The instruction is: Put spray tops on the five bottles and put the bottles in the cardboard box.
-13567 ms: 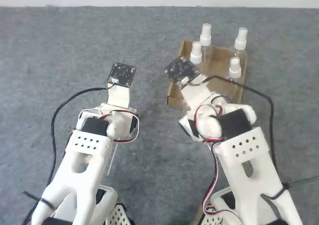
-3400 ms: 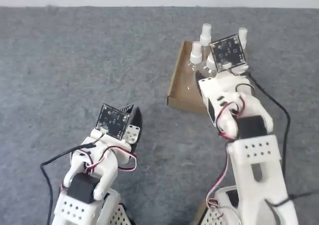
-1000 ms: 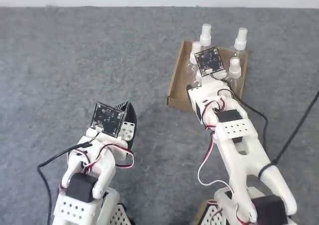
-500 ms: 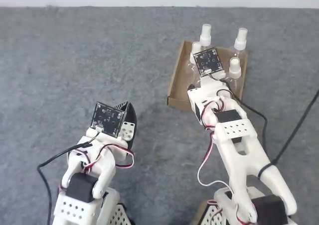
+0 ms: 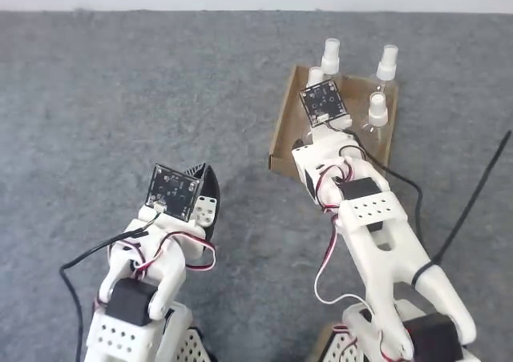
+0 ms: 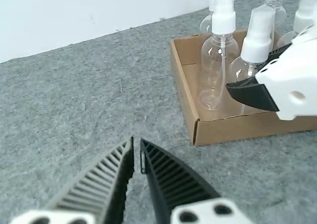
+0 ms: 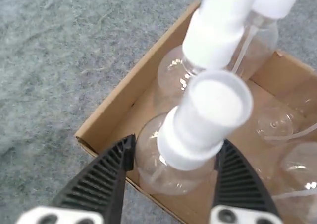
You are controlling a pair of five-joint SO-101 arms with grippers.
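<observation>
Bottles with spray tops point(image 5: 377, 107) stand upright in the cardboard box point(image 5: 280, 130), long axes vertical. I count four caps in the high view and cannot tell whether a fifth sits beneath the arm. Right gripper point(image 7: 176, 142), on the arm nearer the box, hangs over the box's near corner with its fingers about half open. In its wrist view the nearest bottle point(image 7: 158, 164) lies between them, its cap point(image 7: 208, 115) rising toward the camera. I cannot tell whether either finger touches it. Left gripper point(image 6: 137, 145) sits well apart from the box, over the grey mat point(image 5: 120, 82), fingers closed to a slit and holding nothing. I judge the task nearly complete. Any withdrawal should run straight up along the bottle's axis, since neighbouring bottles and the box's edge crowd the fingers. Open mat lies toward the left arm.
</observation>
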